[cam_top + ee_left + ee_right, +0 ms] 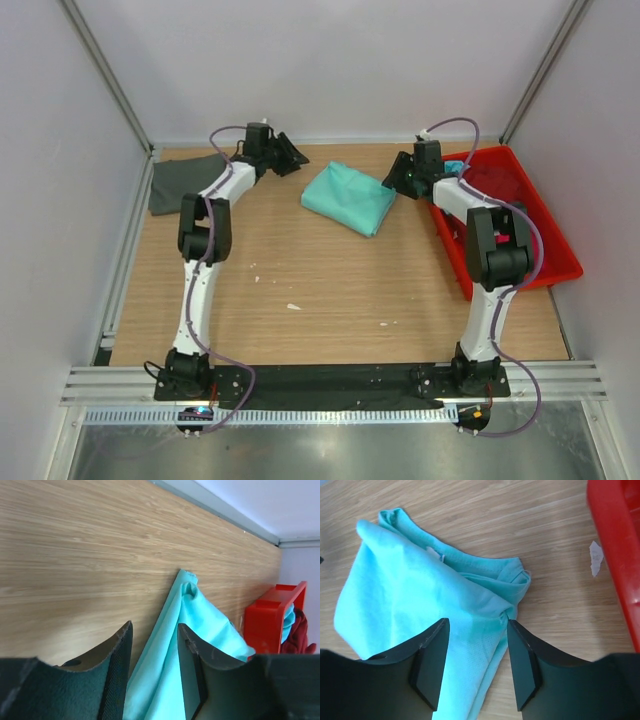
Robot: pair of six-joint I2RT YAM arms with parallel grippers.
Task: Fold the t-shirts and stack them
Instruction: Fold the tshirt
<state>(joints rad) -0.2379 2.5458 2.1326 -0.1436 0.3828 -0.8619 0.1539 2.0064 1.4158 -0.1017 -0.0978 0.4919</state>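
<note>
From above, the right arm covers half of the red tray point(548, 218) at 3 o'clock, so its load is hard to make out. Only a bit of turquoise cloth point(455, 167) shows at the tray's far corner. The left wrist camera catches some maroon cloth point(301, 636) beside the turquoise, but the frame edge cuts off the rest. The dark grey t-shirt point(185, 182) lies flat at 10 o'clock, with its right edge running under the left arm.

The mint green t-shirt point(348, 198) sits at 12 o'clock on the wooden table point(300, 290), between the two claws. It is folded into a rough, skewed rectangle with soft creases. Up close, the collar hem and a small white label show, and one corner is bunched.

The left gripper point(155, 630) is released, its fingers apart, with the shirt's edge seen through the gap. It does not touch the cloth. The right gripper point(477, 630) is released too, with its fingers spread over the shirt's tray-side edge.
</note>
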